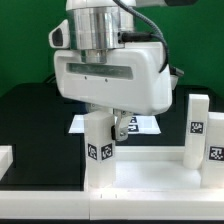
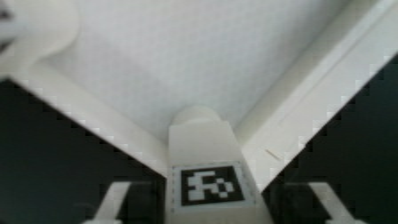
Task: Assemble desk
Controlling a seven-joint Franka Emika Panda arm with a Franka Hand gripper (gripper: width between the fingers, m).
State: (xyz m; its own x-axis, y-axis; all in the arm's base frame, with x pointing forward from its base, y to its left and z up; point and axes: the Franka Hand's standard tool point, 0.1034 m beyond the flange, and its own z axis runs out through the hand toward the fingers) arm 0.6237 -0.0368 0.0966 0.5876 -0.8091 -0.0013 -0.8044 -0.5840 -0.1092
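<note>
A black table (image 1: 30, 115) before a green backdrop carries the work. The gripper (image 2: 212, 196) clasps a tagged white peg leg (image 2: 208, 160) between its fingers (image 2: 121, 202), upright at a corner of the rimmed desk top (image 2: 196, 55). Beyond, two more legs (image 1: 197, 125) stand in the top's far end.

We are seeing the gripper (image 1: 100, 128) holding a tagged peg leg (image 1: 99, 150) upright on the desk top (image 1: 150, 175).

Desk top (image 1: 140, 172) lies on table, w/ one leg (image 1: 99, 146) standing at exterior view's left corner, another leg (image 1: 197, 130) at right, marker board (image 1: 140, 123) behind.
</note>
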